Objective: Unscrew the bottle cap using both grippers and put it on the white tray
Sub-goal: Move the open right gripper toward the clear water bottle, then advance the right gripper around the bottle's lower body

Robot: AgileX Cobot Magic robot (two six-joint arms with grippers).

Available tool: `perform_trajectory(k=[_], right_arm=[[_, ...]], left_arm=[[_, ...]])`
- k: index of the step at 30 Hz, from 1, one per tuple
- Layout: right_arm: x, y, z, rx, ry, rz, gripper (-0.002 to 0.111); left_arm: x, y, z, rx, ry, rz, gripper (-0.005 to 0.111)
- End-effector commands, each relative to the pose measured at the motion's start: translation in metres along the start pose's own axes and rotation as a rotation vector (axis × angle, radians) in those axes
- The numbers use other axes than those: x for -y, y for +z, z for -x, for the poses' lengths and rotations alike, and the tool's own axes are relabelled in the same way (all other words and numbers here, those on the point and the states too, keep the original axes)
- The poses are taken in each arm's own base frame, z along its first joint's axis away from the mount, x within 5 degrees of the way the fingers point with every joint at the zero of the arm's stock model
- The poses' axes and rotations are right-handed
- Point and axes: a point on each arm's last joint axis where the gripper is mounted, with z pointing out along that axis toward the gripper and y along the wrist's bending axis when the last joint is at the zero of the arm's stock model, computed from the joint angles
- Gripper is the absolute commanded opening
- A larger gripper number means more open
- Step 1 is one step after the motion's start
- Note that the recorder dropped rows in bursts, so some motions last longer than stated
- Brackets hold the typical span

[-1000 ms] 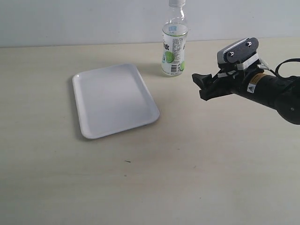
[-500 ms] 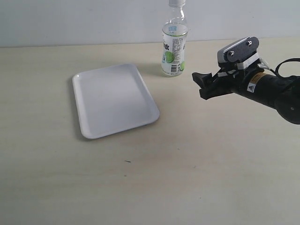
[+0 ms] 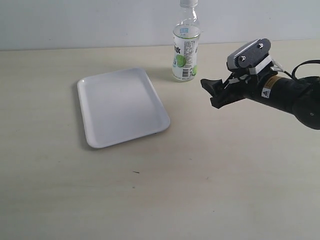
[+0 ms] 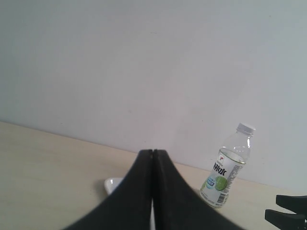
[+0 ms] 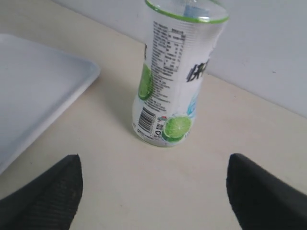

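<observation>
On the table [image 3: 210,180], close to its far edge by the wall [image 3: 75,20], the bottle [image 3: 186,52] is seen standing upright. Its label, with lime pictures and black print, is turned toward the camera. The cap [image 4: 245,128] is seated on the bottle's neck. In the exterior view the cap is cut by the upper frame edge.

Tray [image 3: 122,106]: laid flat on the table to the left of the bottle and nearer the camera. Its closest corner is near the bottle's base, and the two are not touching.

Right gripper [image 3: 210,93]: positioned to the right of the bottle and a little nearer the camera, with the fingers pointed toward the bottle. The jaws are spread wide apart and nothing is gripped. In the right wrist view the bottle's lower half is framed between the two black fingers [image 5: 48,196] and clear of both. Bare table is visible between the fingertips and the bottle's base.

Left gripper [image 4: 152,160]: not seen in the exterior view. In the left wrist view its fingers are pressed together with nothing between them. The bottle is seen well beyond the fingertips, untouched. A corner of the tray is partly hidden behind the closed fingers. The right gripper's fingertips are seen just beside the bottle.
</observation>
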Motion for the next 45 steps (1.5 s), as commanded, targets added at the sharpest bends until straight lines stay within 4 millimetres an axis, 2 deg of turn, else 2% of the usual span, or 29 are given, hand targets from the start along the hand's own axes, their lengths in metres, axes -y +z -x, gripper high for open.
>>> perform_trajectory(k=[1, 13, 24, 29, 37, 45], right_arm=[[0.002, 0.005, 0.009, 0.037, -0.022, 0.021, 0.079], [0.013, 0.018, 0.029, 0.110, 0.000, 0.015, 0.086], [0.020, 0.047, 0.012, 0.119, 0.030, 0.024, 0.086], [0.027, 0.048, 0.010, 0.127, 0.104, -0.050, 0.085], [0.028, 0.057, 0.012, 0.152, 0.060, -0.009, 0.085], [0.031, 0.078, 0.001, 0.161, 0.040, 0.012, 0.085]], left_arm=[[0.000, 0.000, -0.001, -0.001, 0.002, -0.007, 0.000], [0.001, 0.000, 0.000, 0.015, 0.002, -0.015, 0.000], [0.001, 0.000, 0.000, 0.015, 0.002, -0.015, 0.000], [0.001, 0.000, 0.001, 0.016, 0.002, -0.016, 0.000], [0.001, 0.000, 0.001, 0.018, -0.001, -0.017, 0.000], [0.001, 0.000, 0.001, 0.018, -0.001, -0.017, 0.000]])
